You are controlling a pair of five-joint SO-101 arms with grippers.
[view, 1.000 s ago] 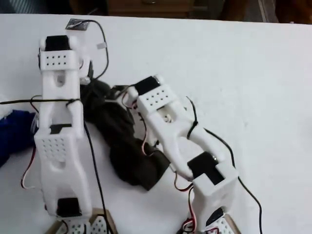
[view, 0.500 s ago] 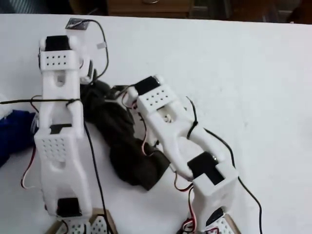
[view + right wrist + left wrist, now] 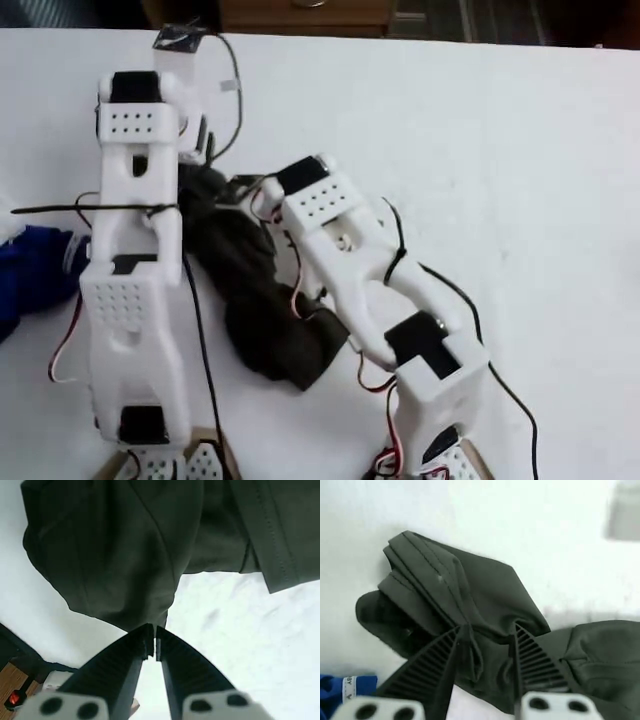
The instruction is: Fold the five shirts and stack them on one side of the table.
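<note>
A dark olive shirt (image 3: 255, 300) lies crumpled on the white table (image 3: 500, 150) between the two arms. My left gripper (image 3: 489, 630) is open over a bunched fold of it at the shirt's far end, also seen from above (image 3: 200, 152). The right gripper (image 3: 153, 632) is shut, its tips pinching the shirt's edge (image 3: 120, 555); in the high view it sits at the shirt's middle (image 3: 247, 195). A blue shirt (image 3: 30, 270) with a white label lies at the table's left edge, beside the left arm (image 3: 330, 695).
Wooden arm bases (image 3: 215, 455) stand at the near edge. Cables (image 3: 235, 90) loop off the left arm. A wide stretch of bare table lies to the right. Dark furniture (image 3: 300, 12) runs behind the far edge.
My left arm has shifted slightly right. The right arm and the shirt have stayed put.
</note>
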